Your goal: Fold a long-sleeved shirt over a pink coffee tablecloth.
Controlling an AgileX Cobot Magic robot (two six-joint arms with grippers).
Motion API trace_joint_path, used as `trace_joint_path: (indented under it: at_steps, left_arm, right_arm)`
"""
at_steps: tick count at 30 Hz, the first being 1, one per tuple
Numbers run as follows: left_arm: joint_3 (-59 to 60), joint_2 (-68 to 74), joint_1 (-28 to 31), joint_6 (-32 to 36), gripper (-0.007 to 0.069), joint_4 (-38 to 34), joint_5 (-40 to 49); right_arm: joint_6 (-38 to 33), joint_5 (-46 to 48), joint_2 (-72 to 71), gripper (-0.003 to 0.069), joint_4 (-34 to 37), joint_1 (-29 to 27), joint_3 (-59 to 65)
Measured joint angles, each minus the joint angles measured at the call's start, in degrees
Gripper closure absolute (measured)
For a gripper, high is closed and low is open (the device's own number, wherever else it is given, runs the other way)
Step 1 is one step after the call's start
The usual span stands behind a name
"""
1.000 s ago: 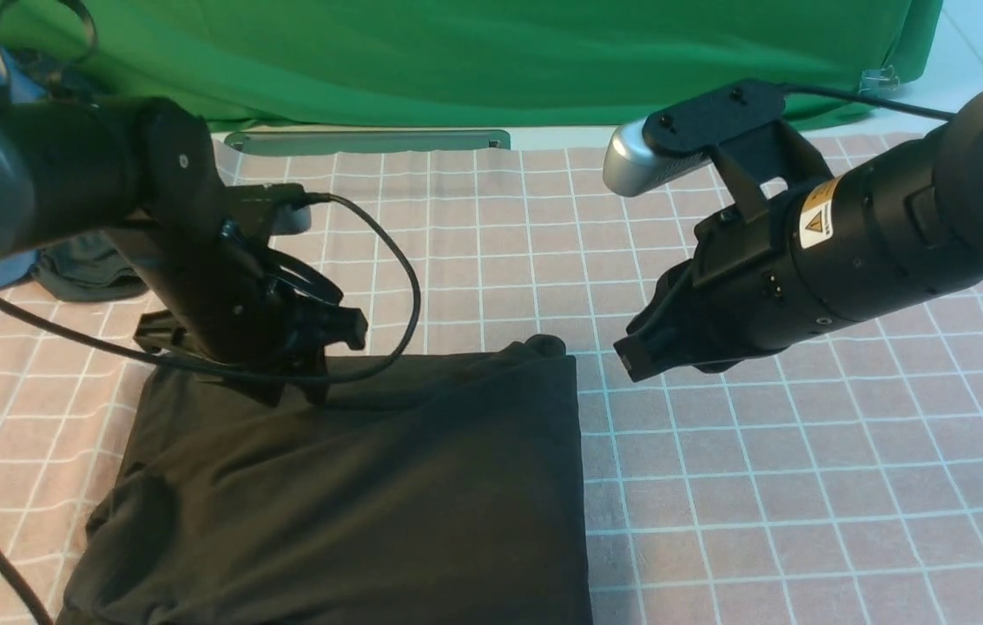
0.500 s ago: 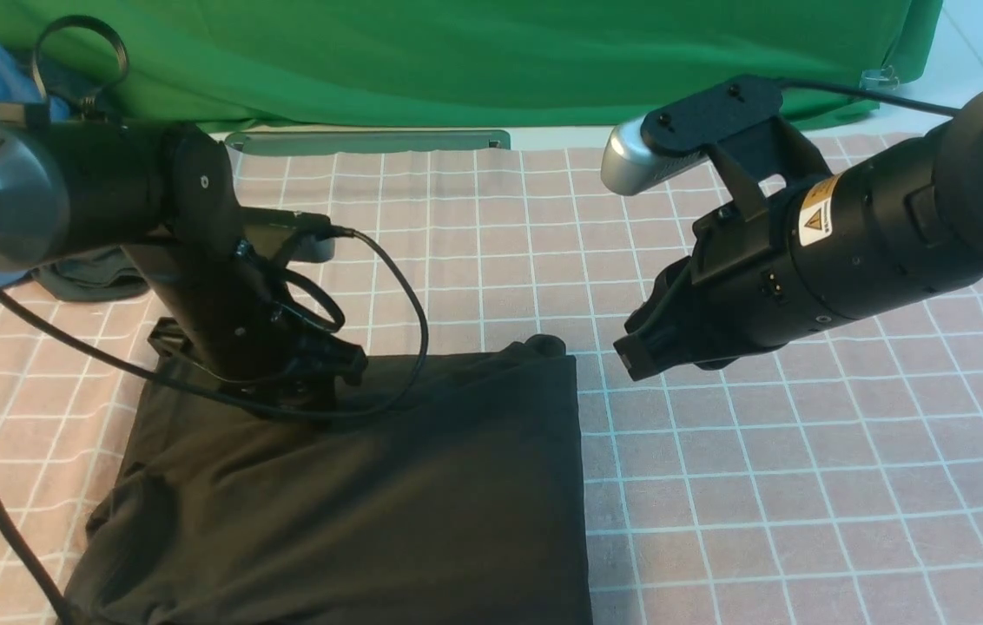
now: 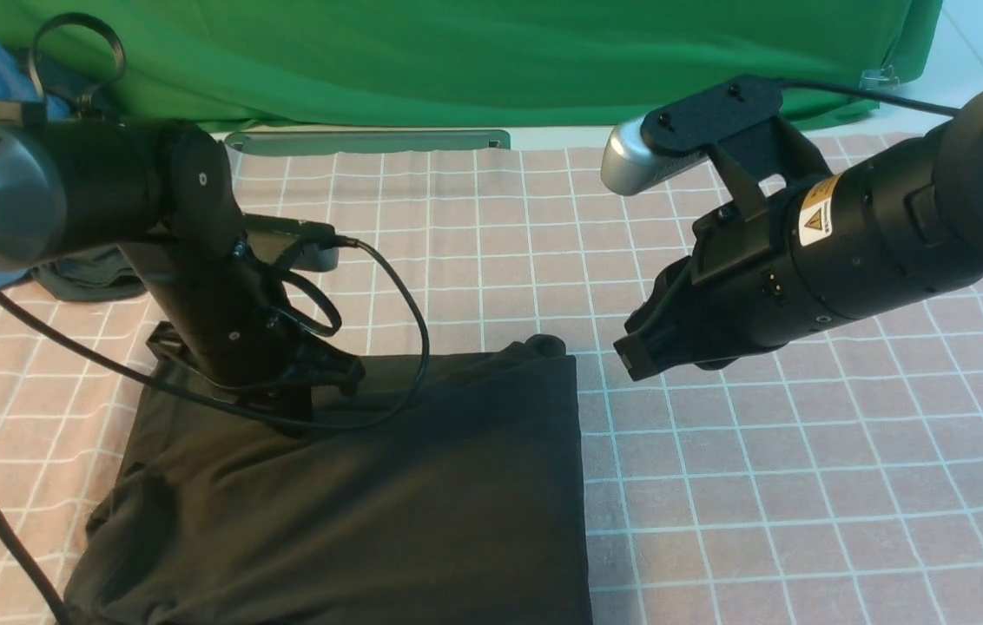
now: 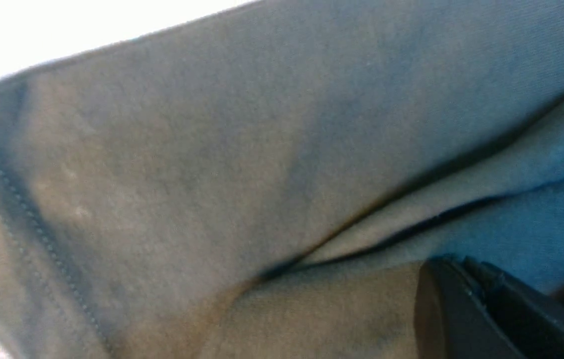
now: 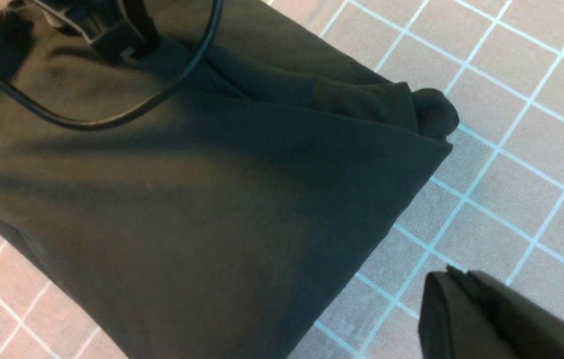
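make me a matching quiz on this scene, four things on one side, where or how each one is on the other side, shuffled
1 shirt
2 tablecloth
3 left gripper
4 right gripper

a shut, in the air over bare grid squares
b shut, down at the shirt's far edge
c black, folded, lying on the cloth
d pink with a white grid, spread under the shirt

Pairs: 1-c, 2-d, 3-b, 4-a
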Motion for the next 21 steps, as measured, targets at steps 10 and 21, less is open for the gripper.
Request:
trace_joint_path:
  at_steps: [10, 21]
  left_arm:
    - [0.00, 0.28, 0.00, 0.16, 0.0567, 0.32, -2.78]
    - [0.00, 2.23, 0.00, 0.85, 0.0172, 1.44, -3.19]
  right_arm:
    - [0.00, 0.00, 0.00, 0.0608, 0.00, 0.00, 0.00]
    - [0.00, 0.00, 0.00, 0.0607, 0.00, 0.00, 0.00]
